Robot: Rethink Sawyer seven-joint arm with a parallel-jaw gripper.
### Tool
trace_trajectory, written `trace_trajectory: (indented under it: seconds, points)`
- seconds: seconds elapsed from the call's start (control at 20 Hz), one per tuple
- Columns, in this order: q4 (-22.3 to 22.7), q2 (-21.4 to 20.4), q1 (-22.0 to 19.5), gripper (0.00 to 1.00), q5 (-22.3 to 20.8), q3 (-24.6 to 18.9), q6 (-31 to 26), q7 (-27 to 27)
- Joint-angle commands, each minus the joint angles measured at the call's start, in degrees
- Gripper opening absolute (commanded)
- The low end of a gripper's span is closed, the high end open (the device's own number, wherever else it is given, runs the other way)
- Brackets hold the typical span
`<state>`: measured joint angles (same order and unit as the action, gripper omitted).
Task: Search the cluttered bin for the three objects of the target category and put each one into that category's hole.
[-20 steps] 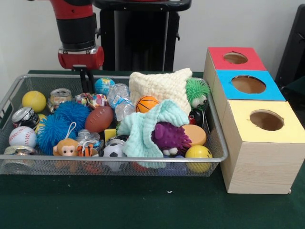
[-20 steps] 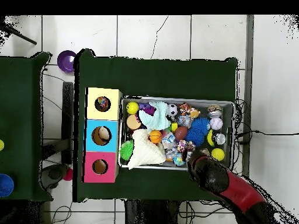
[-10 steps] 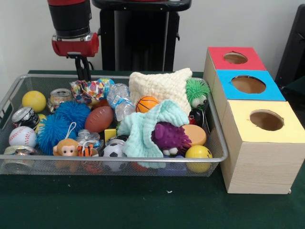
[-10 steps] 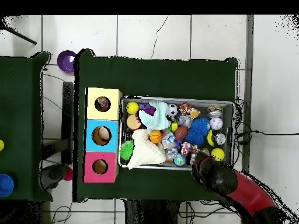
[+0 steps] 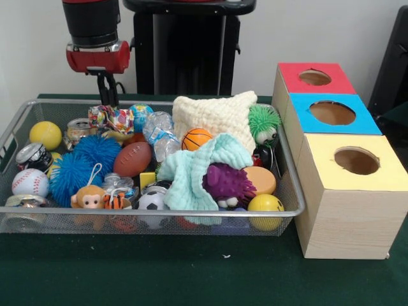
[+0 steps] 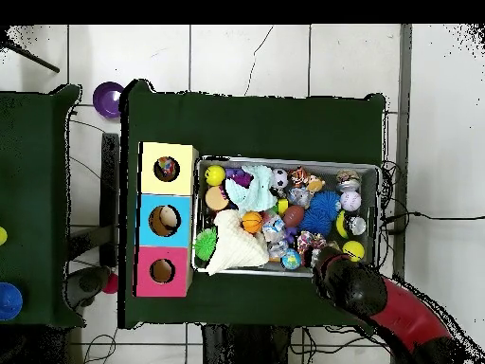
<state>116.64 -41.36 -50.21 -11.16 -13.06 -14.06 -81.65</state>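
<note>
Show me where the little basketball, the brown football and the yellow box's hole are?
basketball (image 5: 197, 138): front view, centre of its orange face, beside the cream knitted cloth.
football (image 5: 132, 159): front view, middle of its brown side.
yellow box's hole (image 5: 356, 160): front view, inside the round opening on top.

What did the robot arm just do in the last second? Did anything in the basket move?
The gripper rose from the bin's far corner, pulling a multicoloured crinkly item up out of the clutter; it now hangs below the jaws, apparently gripped. The balls, cloths and three boxes stayed put.
</note>
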Motion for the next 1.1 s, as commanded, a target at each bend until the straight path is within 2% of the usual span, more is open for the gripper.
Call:
trace_trajectory:
  seconds: [0.05,0.8,1.1]
  points:
    - [1.62,-1.62,1.13,0.0,1.66,-2.47,-4.23,-7.51]
    - [1.6,0.71,0.93,0.0,1.24,-2.65,-0.61,-8.52]
    - [2.43,-0.45,1.33,0.0,2.81,-3.57,-1.28,-9.69]
